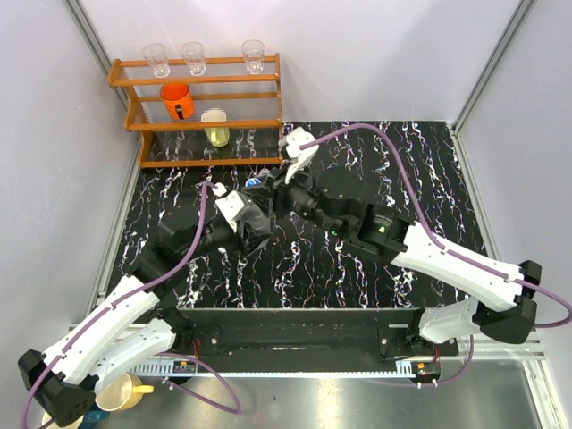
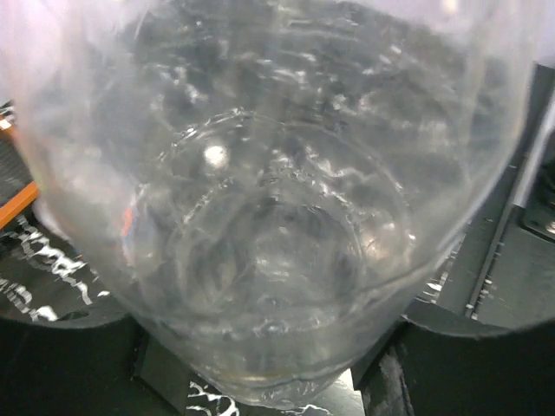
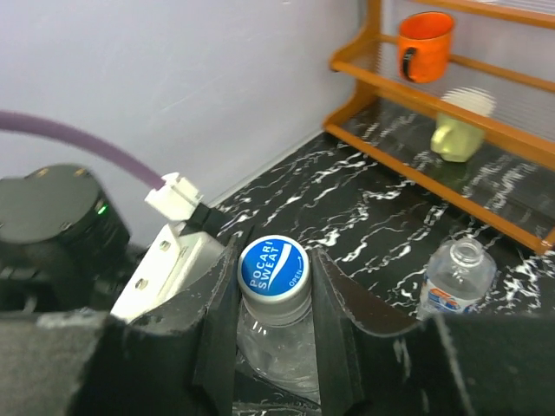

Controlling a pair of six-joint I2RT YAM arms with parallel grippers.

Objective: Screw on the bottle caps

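The wider clear bottle (image 2: 277,199) fills the left wrist view, and my left gripper (image 2: 269,368) is shut on its body, with a dark finger on each side. On its neck sits a bottle cap (image 3: 273,269), white with a blue "Pocari Sweat" top. My right gripper (image 3: 274,282) is shut on that cap, its black fingers (image 3: 334,321) pressed against both sides. In the top view the two grippers meet mid-table, left (image 1: 248,215) and right (image 1: 268,191). A smaller bottle (image 3: 454,280) stands open-necked to the right with no cap on it.
An orange wooden rack (image 1: 201,121) stands at the back left. It holds three clear glasses (image 1: 193,57), an orange cup (image 1: 177,100) and a yellow cup (image 1: 215,128). A yellow mug (image 1: 125,391) sits off the table at the near left.
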